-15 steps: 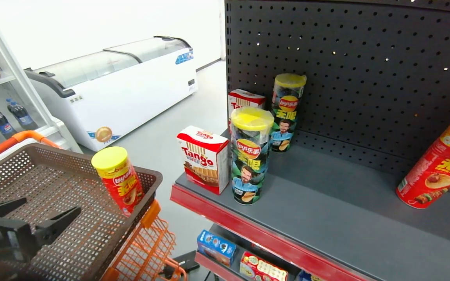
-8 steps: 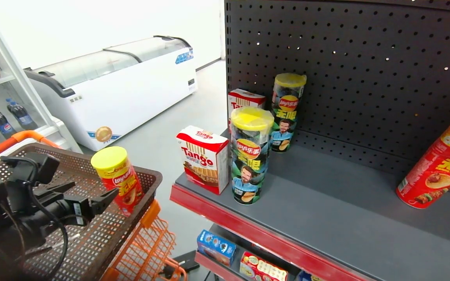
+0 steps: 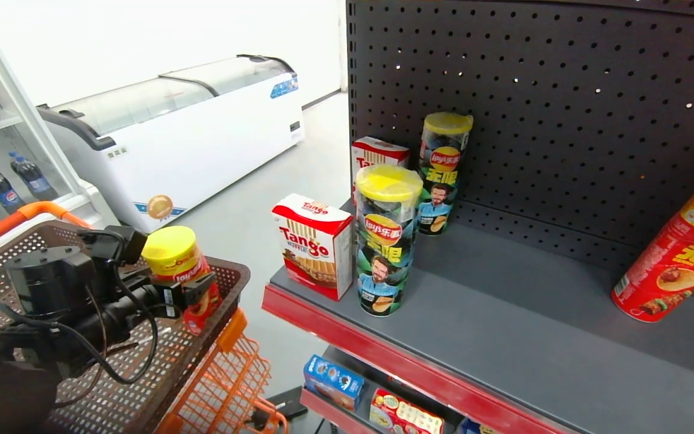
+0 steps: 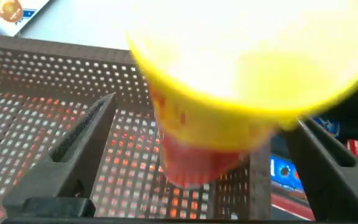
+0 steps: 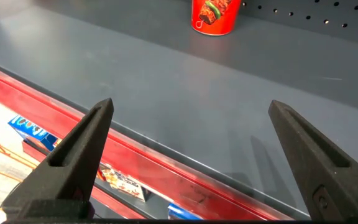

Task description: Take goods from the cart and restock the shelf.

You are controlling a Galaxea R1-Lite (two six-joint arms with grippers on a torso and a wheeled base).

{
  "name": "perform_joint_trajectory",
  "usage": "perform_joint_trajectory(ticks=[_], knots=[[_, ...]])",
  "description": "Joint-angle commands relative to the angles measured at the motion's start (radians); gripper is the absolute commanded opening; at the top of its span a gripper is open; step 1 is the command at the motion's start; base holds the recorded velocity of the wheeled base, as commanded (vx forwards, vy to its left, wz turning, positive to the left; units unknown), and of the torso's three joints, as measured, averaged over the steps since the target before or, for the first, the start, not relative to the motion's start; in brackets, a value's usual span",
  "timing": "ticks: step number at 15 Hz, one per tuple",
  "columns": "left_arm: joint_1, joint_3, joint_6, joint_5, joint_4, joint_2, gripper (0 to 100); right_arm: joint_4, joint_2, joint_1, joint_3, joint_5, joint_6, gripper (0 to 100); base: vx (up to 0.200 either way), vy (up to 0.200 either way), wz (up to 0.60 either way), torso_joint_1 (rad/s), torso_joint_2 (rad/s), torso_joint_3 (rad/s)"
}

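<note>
The red can (image 3: 173,265) stood in the cart (image 3: 232,268), at the corner nearest the shelf (image 3: 503,319). The left end effector (image 3: 181,282) was open, with one finger on each side of the can below its yellow lid; whether they touched it could not be told. The right end effector (image 5: 191,155) hung wide open, holding nothing, over the bare grey shelf board. On the shelf stood two dark cans (image 3: 386,241), two wafer boxes (image 3: 317,244) and another red can (image 3: 678,253).
</note>
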Motion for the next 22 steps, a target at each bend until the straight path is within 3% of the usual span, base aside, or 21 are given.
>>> perform_joint_trajectory(ticks=[1, 6, 7, 9, 13, 15, 17, 20, 21, 22], knots=[[-0.003, -0.023, 0.000, 0.000, -0.003, 0.050, 100, 0.000, 0.001, 0.000, 0.000, 0.000, 0.000, 100, 0.000, 0.000, 0.00, 0.000, 0.00, 0.000], [-0.018, -0.066, -0.005, 0.000, -0.035, 0.112, 100, 0.000, 0.001, 0.000, 0.000, 0.000, 0.000, 100, 0.000, 0.000, 0.00, 0.000, 0.00, 0.000], [-0.018, -0.083, 0.000, 0.000, -0.031, 0.115, 0, 0.000, 0.001, 0.000, 0.000, 0.000, 0.000, 100, 0.000, 0.000, 0.00, 0.000, 0.00, 0.000], [-0.018, -0.086, 0.011, 0.000, -0.028, 0.121, 0, 0.000, 0.001, 0.000, 0.000, 0.000, 0.000, 100, 0.000, 0.000, 0.00, 0.000, 0.00, 0.000], [-0.018, -0.091, 0.092, 0.000, -0.031, 0.104, 0, 0.000, 0.001, 0.000, 0.000, 0.000, 0.000, 100, 0.000, 0.000, 0.00, 0.000, 0.00, 0.000], [-0.018, -0.091, 0.090, -0.003, -0.026, 0.046, 0, 0.000, 0.001, 0.000, 0.000, 0.000, 0.000, 100, 0.000, 0.000, 0.00, 0.000, 0.00, 0.000], [-0.020, -0.066, 0.094, -0.052, 0.075, -0.120, 0, 0.000, 0.001, 0.000, 0.000, 0.000, 0.000, 100, 0.000, 0.000, 0.00, 0.000, 0.00, 0.000], [-0.023, -0.059, 0.086, -0.061, 0.104, -0.256, 0, 0.000, 0.001, 0.000, 0.000, 0.000, 0.000, 100, 0.000, 0.000, 0.00, 0.000, 0.00, 0.000], [-0.046, -0.065, 0.080, -0.060, 0.152, -0.341, 0, 0.000, 0.001, 0.000, 0.000, 0.002, 0.000, 100, 0.000, 0.000, 0.00, 0.000, 0.00, 0.000], [-0.048, -0.086, 0.072, -0.055, 0.265, -0.401, 0, 0.000, 0.001, 0.000, 0.000, 0.000, 0.000, 100, 0.000, 0.000, 0.00, 0.000, 0.00, 0.000]])
